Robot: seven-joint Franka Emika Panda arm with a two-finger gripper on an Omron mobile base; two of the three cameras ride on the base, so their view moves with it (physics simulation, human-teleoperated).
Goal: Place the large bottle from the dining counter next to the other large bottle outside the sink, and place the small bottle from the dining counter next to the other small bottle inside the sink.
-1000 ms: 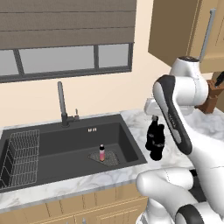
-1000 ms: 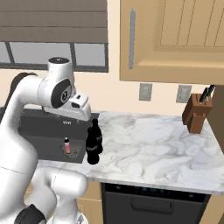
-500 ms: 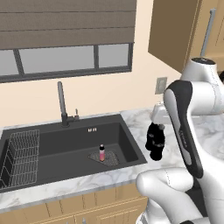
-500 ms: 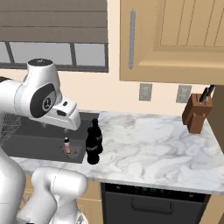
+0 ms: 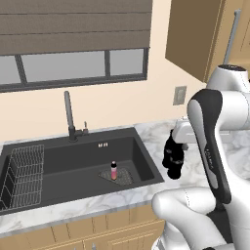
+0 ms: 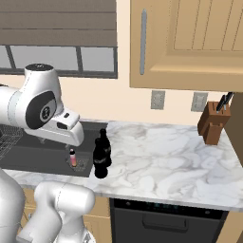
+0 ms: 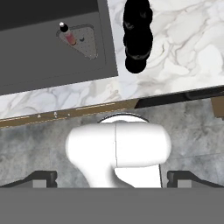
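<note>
Two large black bottles point(image 6: 100, 154) stand upright, touching, on the marble surface point(image 6: 161, 166) at the sink's point(image 5: 73, 161) 3 o'clock; a pink-red small bottle point(image 5: 114, 170) stands inside on the drain mat.

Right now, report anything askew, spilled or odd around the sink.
Nothing stands out. Two black cola-shaped bottles stand upright together on the marble counter beside the dark grey sink; the small pink-red bottle stands upright on its drain mat.

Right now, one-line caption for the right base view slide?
Two black cola-shaped bottles stand together on white marble counter beside dark sink; pink-red small bottle inside.
</note>
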